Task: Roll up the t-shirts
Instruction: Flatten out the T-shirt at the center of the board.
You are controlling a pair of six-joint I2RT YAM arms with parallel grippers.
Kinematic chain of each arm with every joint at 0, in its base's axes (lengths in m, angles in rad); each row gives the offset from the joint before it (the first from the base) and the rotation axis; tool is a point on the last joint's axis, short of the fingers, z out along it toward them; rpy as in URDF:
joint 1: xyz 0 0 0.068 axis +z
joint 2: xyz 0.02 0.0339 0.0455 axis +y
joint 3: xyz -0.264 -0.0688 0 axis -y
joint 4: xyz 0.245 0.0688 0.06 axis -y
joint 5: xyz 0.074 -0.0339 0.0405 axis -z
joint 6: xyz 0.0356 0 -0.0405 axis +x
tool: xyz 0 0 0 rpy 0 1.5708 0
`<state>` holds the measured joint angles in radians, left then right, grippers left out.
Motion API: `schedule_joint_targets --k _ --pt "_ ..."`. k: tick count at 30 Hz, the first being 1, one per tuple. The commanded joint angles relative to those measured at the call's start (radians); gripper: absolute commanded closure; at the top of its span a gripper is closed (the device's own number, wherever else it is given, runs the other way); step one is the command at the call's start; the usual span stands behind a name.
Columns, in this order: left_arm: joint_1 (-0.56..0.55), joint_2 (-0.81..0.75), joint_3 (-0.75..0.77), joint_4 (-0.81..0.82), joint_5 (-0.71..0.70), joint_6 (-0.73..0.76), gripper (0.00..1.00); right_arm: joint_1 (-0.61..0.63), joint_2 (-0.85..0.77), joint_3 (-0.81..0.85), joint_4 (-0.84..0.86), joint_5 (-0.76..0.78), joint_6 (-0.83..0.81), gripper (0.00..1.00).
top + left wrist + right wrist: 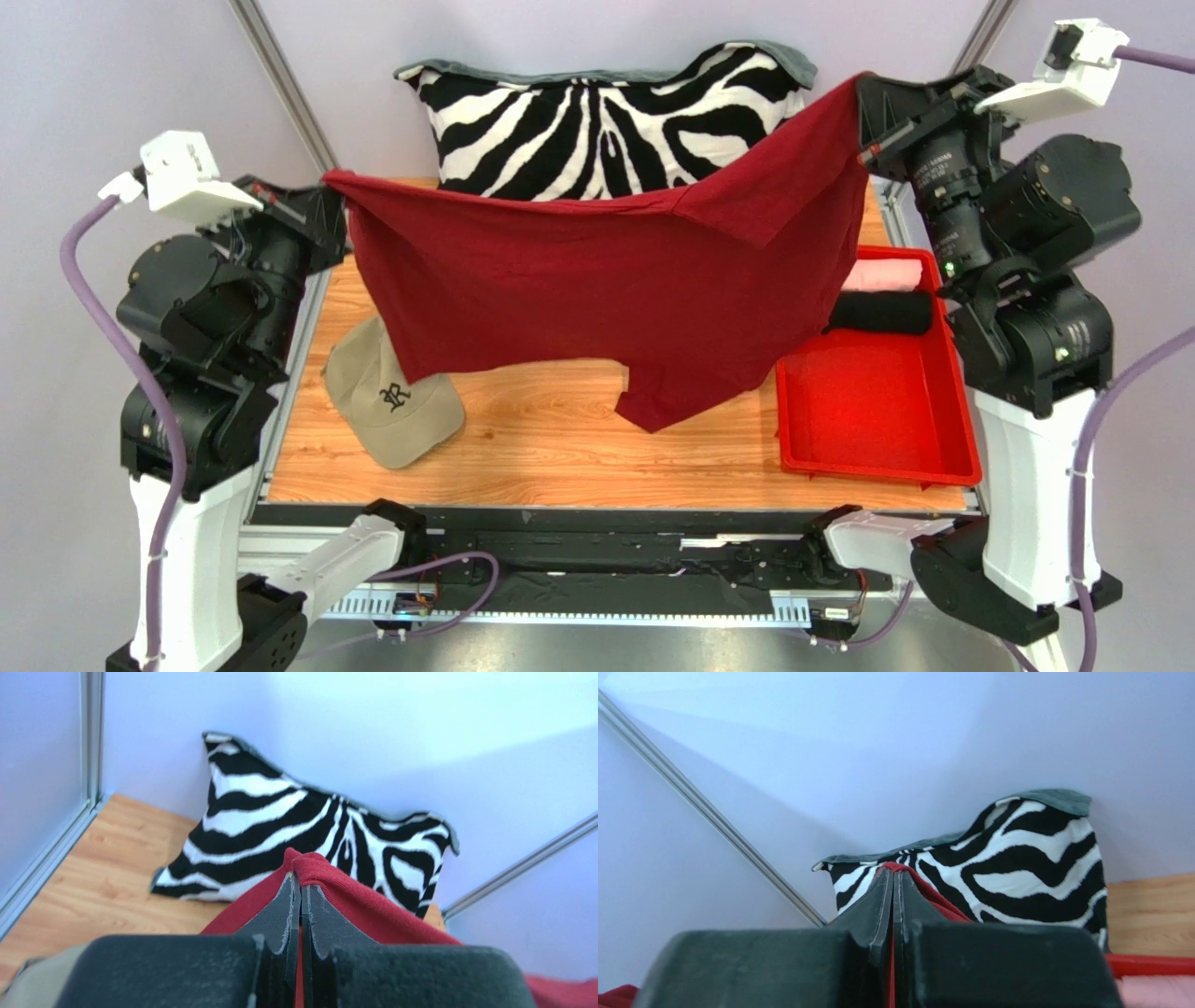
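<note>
A maroon t-shirt [603, 287] hangs spread in the air above the wooden table, stretched between both arms. My left gripper [331, 179] is shut on its left corner, and red cloth [351, 896] shows pinched between the fingers. At the upper right my right gripper [859, 87] is shut on the other corner, a red fold [927, 892] poking past its tips. One sleeve dangles low at the middle [673, 399]. A rolled pale pink t-shirt [884, 273] and a rolled black t-shirt [881, 312] lie in the red tray [877, 420].
A zebra-striped pillow [603, 119] leans against the back wall behind the hanging shirt. A khaki cap [386, 399] lies on the table's left part, partly under the shirt's edge. The red tray occupies the right side.
</note>
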<state>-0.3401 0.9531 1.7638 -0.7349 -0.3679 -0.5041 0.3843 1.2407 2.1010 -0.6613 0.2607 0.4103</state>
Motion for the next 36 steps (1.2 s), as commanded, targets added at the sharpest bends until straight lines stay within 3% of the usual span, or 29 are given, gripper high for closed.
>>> schedule_joint_targets --k 1,3,4,7,8,10,11,13,16,22,24,27,28,30,31,32,34,36 --pt "0.016 0.182 0.016 0.155 0.006 0.038 1.00 -0.034 0.120 -0.027 0.166 -0.110 0.016 1.00" --pt "0.071 0.298 0.080 0.206 0.035 0.003 1.00 -0.057 0.224 0.003 0.235 -0.162 0.054 1.00" --pt "0.096 0.338 0.117 0.210 0.096 -0.016 1.00 -0.079 0.276 0.102 0.239 -0.178 0.064 1.00" --pt "0.182 0.510 0.317 0.233 0.219 -0.085 1.00 -0.111 0.468 0.314 0.224 -0.202 0.082 1.00" --pt "0.199 0.553 0.453 0.223 0.245 -0.097 1.00 -0.117 0.543 0.459 0.220 -0.210 0.091 1.00" --pt "0.236 0.679 0.610 0.194 0.306 -0.128 1.00 -0.137 0.577 0.552 0.241 -0.218 0.117 1.00" --pt "0.248 0.715 0.761 0.165 0.325 -0.135 1.00 -0.140 0.575 0.556 0.300 -0.218 0.127 1.00" --pt "0.271 0.774 0.865 0.167 0.359 -0.151 1.00 -0.145 0.508 0.490 0.383 -0.196 0.139 1.00" --pt "0.311 0.724 0.852 0.238 0.408 -0.188 1.00 -0.147 0.398 0.374 0.495 -0.186 0.143 1.00" --pt "0.365 0.527 0.648 0.267 0.403 -0.177 1.00 -0.145 0.269 0.250 0.465 -0.182 0.145 1.00" --pt "0.365 0.439 0.496 0.253 0.408 -0.186 1.00 -0.147 0.189 0.156 0.395 -0.190 0.182 1.00" --pt "0.365 0.287 0.184 0.262 0.428 -0.218 1.00 -0.147 -0.001 -0.236 0.378 -0.222 0.257 1.00" --pt "0.365 0.248 0.004 0.275 0.444 -0.229 1.00 -0.147 -0.047 -0.427 0.374 -0.238 0.269 1.00" --pt "0.363 0.147 -0.172 0.263 0.461 -0.263 1.00 -0.145 -0.179 -0.627 0.330 -0.288 0.316 1.00" --pt "0.365 0.116 -0.346 0.250 0.478 -0.269 1.00 -0.145 -0.216 -0.715 0.313 -0.302 0.330 1.00" --pt "0.365 0.084 -0.437 0.244 0.483 -0.280 1.00 -0.144 -0.293 -0.903 0.295 -0.323 0.343 1.00" --pt "0.363 0.006 -0.693 0.236 0.495 -0.318 1.00 -0.144 -0.361 -1.071 0.275 -0.373 0.386 1.00" --pt "0.366 -0.040 -0.846 0.239 0.492 -0.375 1.00 -0.140 -0.429 -1.269 0.261 -0.399 0.395 1.00"
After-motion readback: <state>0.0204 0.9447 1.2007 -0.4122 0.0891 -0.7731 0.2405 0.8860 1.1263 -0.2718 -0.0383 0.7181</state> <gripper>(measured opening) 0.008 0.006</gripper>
